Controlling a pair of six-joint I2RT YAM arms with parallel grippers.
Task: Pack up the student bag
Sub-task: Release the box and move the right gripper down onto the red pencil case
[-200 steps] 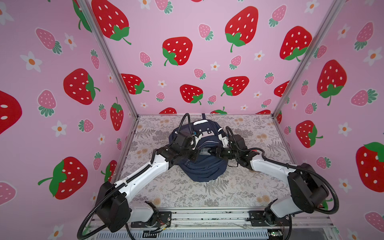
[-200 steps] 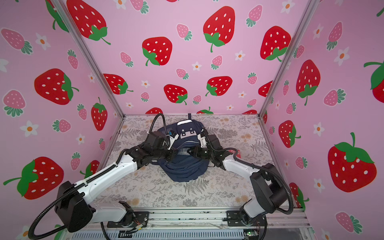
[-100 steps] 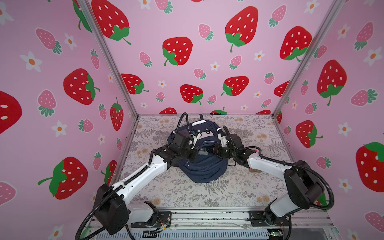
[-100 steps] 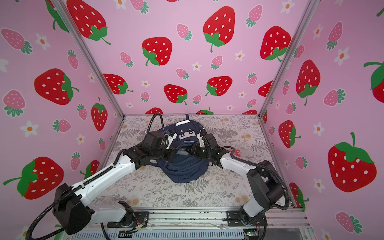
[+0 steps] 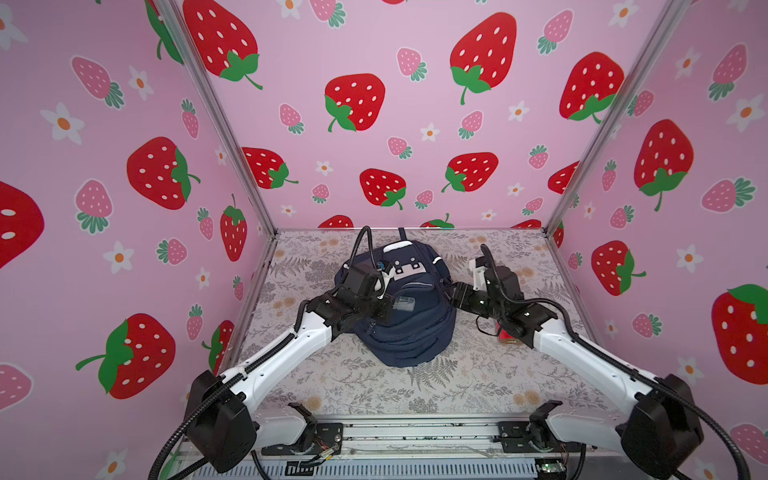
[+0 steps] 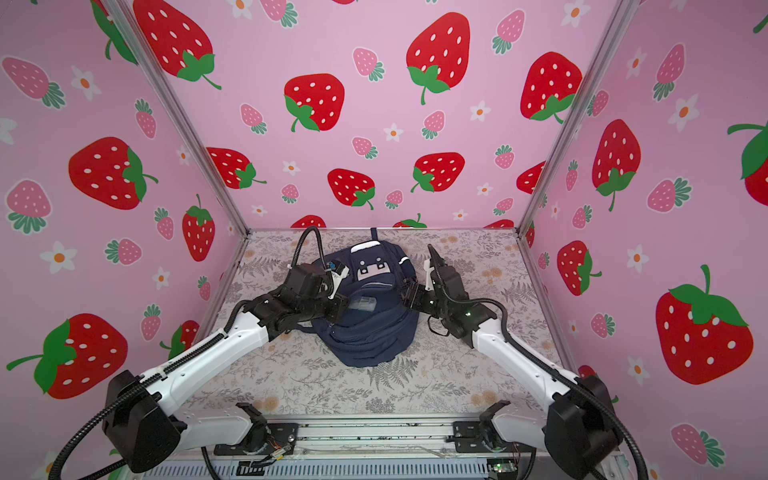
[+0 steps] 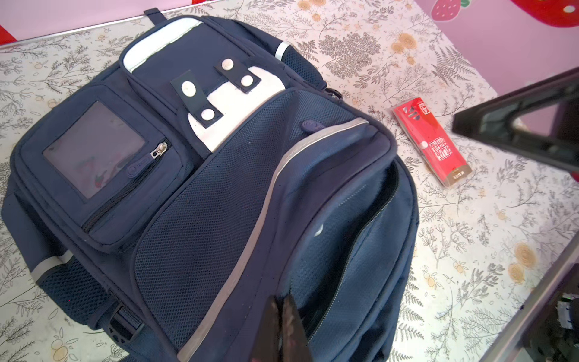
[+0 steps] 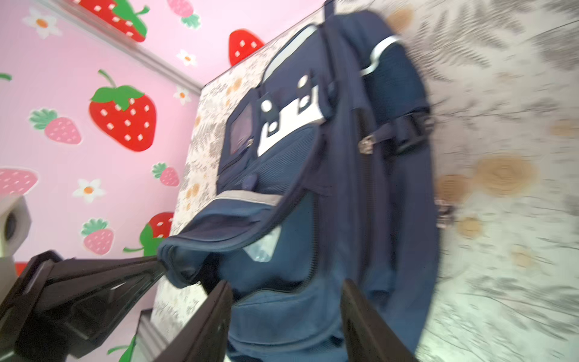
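The left gripper (image 7: 282, 310) clamps a pocket flap (image 8: 225, 232) of the student bag (image 5: 409, 328); at its three o'clock the right gripper (image 8: 286, 283) gapes, empty.

- A red box (image 7: 430, 142) with white characters lies flat on the counter (image 7: 470, 250), whose cover is printed with grey ferns and orange flowers.
- Pink walls (image 5: 415, 50) with strawberries and white flowers enclose three sides.
- Silver metal posts (image 5: 216, 120) rise at the back corners.

red box (image 7: 430, 142), white Chinese characters printed along its face, too small to read
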